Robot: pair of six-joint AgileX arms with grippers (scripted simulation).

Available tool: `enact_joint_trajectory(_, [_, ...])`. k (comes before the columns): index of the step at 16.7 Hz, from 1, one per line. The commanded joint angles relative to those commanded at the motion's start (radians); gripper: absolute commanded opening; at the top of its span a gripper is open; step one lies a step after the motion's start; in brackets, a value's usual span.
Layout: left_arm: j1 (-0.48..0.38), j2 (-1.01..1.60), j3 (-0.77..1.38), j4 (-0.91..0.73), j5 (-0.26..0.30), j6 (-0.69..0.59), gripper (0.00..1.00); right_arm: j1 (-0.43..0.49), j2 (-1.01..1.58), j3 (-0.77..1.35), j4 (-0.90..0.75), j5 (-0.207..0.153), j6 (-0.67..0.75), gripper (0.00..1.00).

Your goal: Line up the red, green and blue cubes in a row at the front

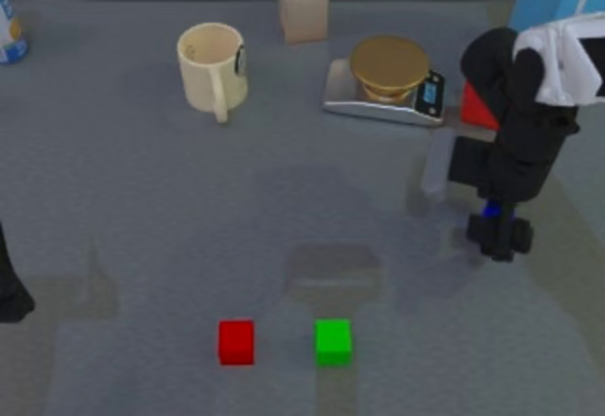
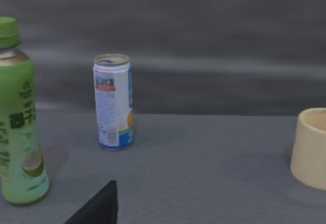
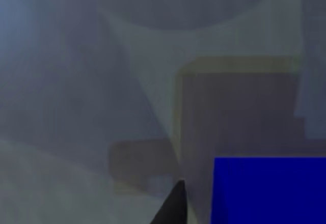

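So the right arm is hanging over the right side of the bench (image 1: 142, 208), with its pincer (image 1: 498, 236) pointing down and a bit of the blue cube (image 1: 490, 210) peeking out between the black fingers. In the right wrist view that blue cube (image 3: 267, 189) is filling the corner right next to one dark fingertip (image 3: 173, 208), but the pincer isn't looking clamped on it yet, and the cube is still on the surface as far as I can tell. The red cube (image 1: 236, 341) and the green cube (image 1: 333, 340) are sitting side by side near the front edge, apart from each other with a gap between, red on the left. The left arm is parked at the far left edge, only a dark bit of its pincer (image 1: 11, 293) showing, and I can't tell whether it's apart or together. Further back a cream mug (image 1: 214, 66), a brown box (image 1: 303, 5) and a kitchen scale (image 1: 388, 80) are standing well away from the cubes.
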Motion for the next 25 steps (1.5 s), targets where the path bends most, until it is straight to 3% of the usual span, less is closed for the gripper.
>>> enact_joint_trajectory(2, [0.000,0.000,0.000,0.000,0.000,0.000,1.00,0.000,0.000,0.000,0.000,0.000,0.000,0.00])
enact_joint_trajectory(9, [0.000,0.000,0.000,0.000,0.000,0.000,1.00,0.000,0.000,0.000,0.000,0.000,0.000,0.00])
enact_joint_trajectory(18, [0.000,0.000,0.000,0.000,0.000,0.000,1.00,0.007,-0.107,0.134,-0.245,-0.008,0.010,0.00])
enact_joint_trajectory(25, [0.000,0.000,0.000,0.000,0.000,0.000,1.00,0.019,-0.126,0.137,-0.262,-0.008,0.014,0.00])
